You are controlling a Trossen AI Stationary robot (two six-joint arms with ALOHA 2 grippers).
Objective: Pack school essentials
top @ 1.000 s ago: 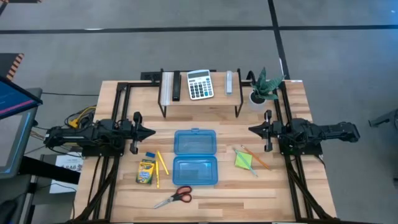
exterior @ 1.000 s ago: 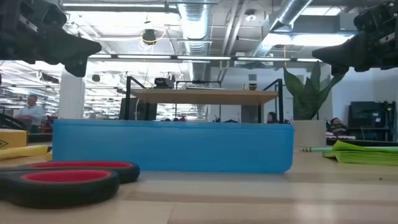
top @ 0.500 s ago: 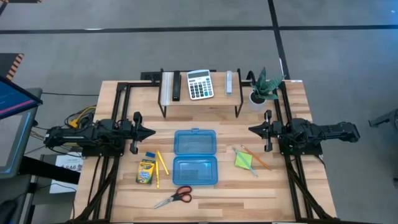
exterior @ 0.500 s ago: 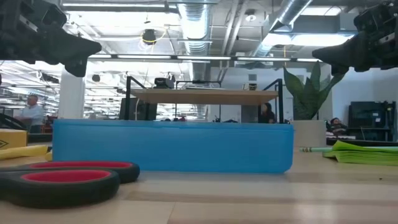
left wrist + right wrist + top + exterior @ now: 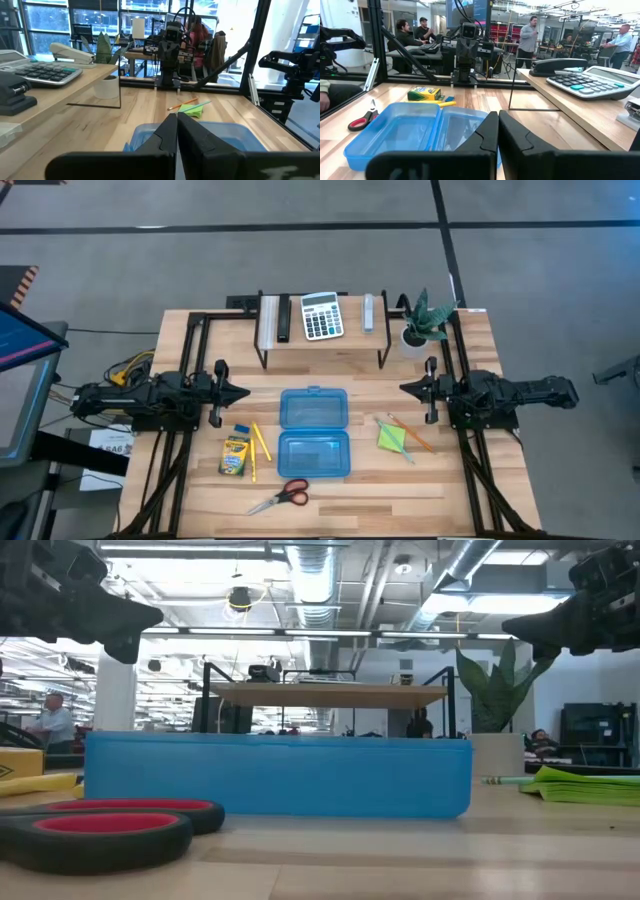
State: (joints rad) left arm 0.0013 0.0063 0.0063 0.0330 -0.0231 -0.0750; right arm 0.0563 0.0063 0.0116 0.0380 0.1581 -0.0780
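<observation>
In the low view, the open blue pencil case [image 5: 278,776] fills the middle and hides most of the table behind it. Only the red handles of the scissors [image 5: 95,830] show there, cut off at the frame's edge. From above, the tiny blue eraser [image 5: 241,429] is barely a speck above the crayon box [image 5: 234,455], with yellow pencils [image 5: 258,446] just beside. The lime-green sticky-note pad [image 5: 391,437] lies right of the case, thin pencils across it. The scissors lie near the table's front edge. The left gripper [image 5: 243,392] hovers left of the case, fingers pressed together. The right gripper [image 5: 405,388] mirrors it, fingers nearly touching, holding nothing.
</observation>
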